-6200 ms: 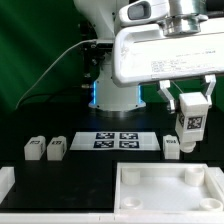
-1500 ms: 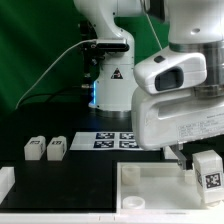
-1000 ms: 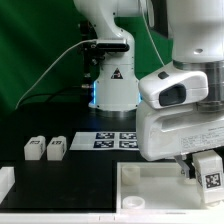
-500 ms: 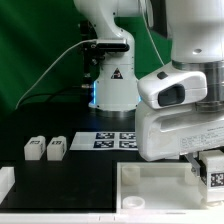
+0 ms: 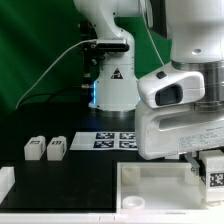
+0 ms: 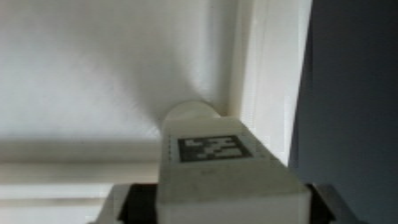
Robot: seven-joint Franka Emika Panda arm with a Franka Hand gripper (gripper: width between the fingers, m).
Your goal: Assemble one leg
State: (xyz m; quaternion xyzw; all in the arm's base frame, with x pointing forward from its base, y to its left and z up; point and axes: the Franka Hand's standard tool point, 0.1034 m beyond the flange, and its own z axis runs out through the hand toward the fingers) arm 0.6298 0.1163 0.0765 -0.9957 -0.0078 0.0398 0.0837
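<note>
My gripper (image 5: 210, 168) is shut on a white leg (image 5: 214, 171) with a black-and-white tag, held low over the near right corner of the large white square top (image 5: 150, 177). In the wrist view the same leg (image 6: 217, 150) points into the top's inner corner (image 6: 228, 100), between my dark fingers (image 6: 130, 203). I cannot tell whether the leg touches the top. Two more legs (image 5: 34, 148) (image 5: 56, 147) lie side by side on the black table at the exterior view's left.
The marker board (image 5: 112, 140) lies behind the top, partly hidden by my arm. A white block (image 5: 5, 181) sits at the exterior view's left edge. The robot base (image 5: 112, 80) stands on the back of the table.
The gripper carried the leg down and a little to the right, to the top's near right corner. In the last half second it has barely moved.
</note>
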